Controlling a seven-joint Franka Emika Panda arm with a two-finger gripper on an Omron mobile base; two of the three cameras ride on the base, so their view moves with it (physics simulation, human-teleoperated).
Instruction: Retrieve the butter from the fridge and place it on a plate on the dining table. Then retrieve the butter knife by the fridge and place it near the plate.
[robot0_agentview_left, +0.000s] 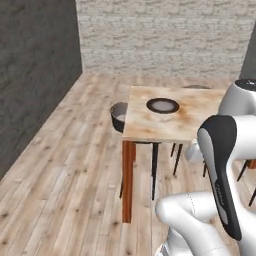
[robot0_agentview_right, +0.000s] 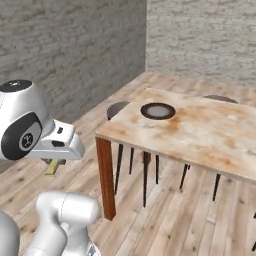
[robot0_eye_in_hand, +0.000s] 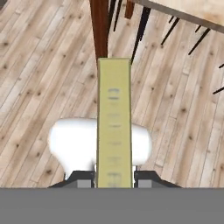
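Butter between the fingers

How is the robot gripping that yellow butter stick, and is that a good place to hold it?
The gripper is shut on the butter at one end, its fingers pressing the two long flat sides, and the stick juts straight out ahead. Those parallel faces suit two fingers; a mid-length grip would likely be steadier.
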